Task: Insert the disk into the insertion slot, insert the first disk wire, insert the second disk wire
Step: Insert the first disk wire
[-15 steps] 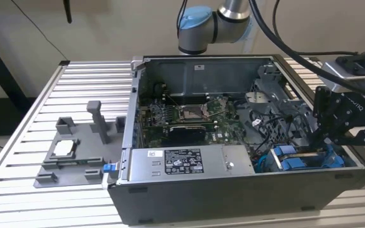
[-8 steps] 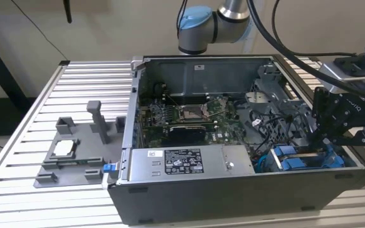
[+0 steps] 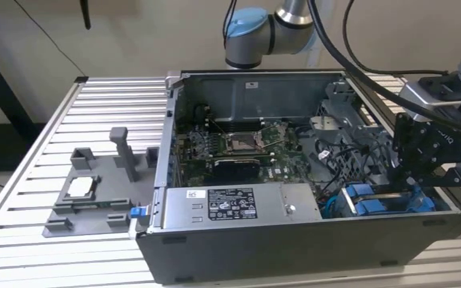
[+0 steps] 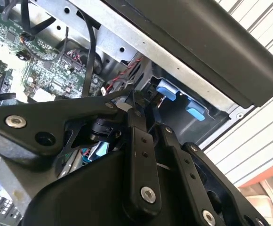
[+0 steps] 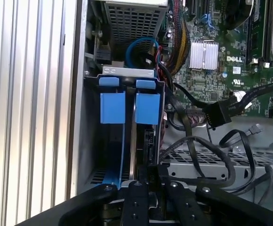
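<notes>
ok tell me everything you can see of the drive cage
The drive cage is a dark grey metal bay in the computer case's near corner, at the exterior view's right, beside the silver power supply box. Two bright blue plastic tabs sit side by side in it. The gripper hangs over it.

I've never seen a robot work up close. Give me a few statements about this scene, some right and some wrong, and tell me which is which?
1. The computer case lies open, its green circuit board showing. True.
2. The end effector is outside the case. False: it reaches down into the case, at the insertion slot.
3. A silver labelled box sits inside the case. True.
4. The table is smooth wood. False: it is made of ribbed metal slats.
5. Loose black cables lie beside the slot. True.
</notes>
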Controlling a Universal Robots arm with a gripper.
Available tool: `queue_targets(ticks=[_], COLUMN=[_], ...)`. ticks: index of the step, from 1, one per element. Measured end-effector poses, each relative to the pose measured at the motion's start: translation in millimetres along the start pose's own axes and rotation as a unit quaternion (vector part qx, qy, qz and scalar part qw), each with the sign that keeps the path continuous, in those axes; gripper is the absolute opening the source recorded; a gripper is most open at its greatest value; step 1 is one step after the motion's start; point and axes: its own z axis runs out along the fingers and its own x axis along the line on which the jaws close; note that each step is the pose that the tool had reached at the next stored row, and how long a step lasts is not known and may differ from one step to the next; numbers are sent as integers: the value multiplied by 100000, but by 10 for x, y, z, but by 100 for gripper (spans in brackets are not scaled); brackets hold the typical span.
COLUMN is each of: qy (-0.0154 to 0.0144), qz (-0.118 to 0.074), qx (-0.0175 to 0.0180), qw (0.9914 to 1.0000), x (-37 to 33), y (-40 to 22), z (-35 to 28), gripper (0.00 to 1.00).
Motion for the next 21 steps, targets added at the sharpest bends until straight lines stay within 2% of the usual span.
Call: queue_targets(ticks=[2,3,5,7,10,12,21], qy=[-132,-213,-101,-110,-92,-80,-35], qz=[0,4,3,9,-14,-28,-29], qx=[11,10,9,44,339,657,687], qw=[100000,100000,100000,100000,99999,99998,99998], x=[0,-1,-8,-13,-23,-33,-33], y=[1,3,12,29,73,97,99], z=[-1,-35,-137,-221,-305,-324,-325], gripper=[21,27,27,27,27,27,27])
